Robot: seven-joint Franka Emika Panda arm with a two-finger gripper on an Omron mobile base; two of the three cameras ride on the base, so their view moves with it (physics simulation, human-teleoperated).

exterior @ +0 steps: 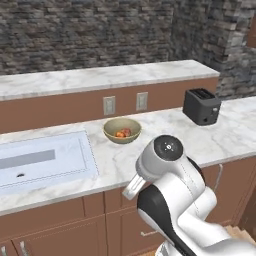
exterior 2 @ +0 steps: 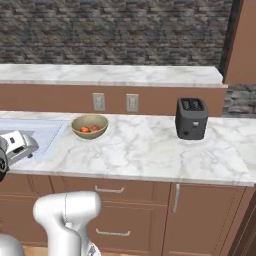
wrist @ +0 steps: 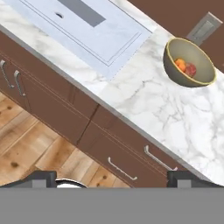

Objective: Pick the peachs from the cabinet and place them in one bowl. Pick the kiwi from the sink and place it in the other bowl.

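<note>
Tabletop: white marble, long, ahead of the hand and above the brown drawer fronts (silver pulls).
Sink: pale basin with small dark drain, set into the tabletop, far forward and to the left in the hand view.
Toaster: black, upright on the tabletop, well apart from the bowl, on the side away from the sink.
Deep bowl: pale tan, standing on the tabletop between sink and toaster, forward and to the right in the hand view.
Peachs: two, orange with red blush, lying touching inside the deep bowl.
Hand: above tabletop height, out in front of the drawer fronts, over wooden floor, fingertips spread wide apart, nothing between them.
</note>
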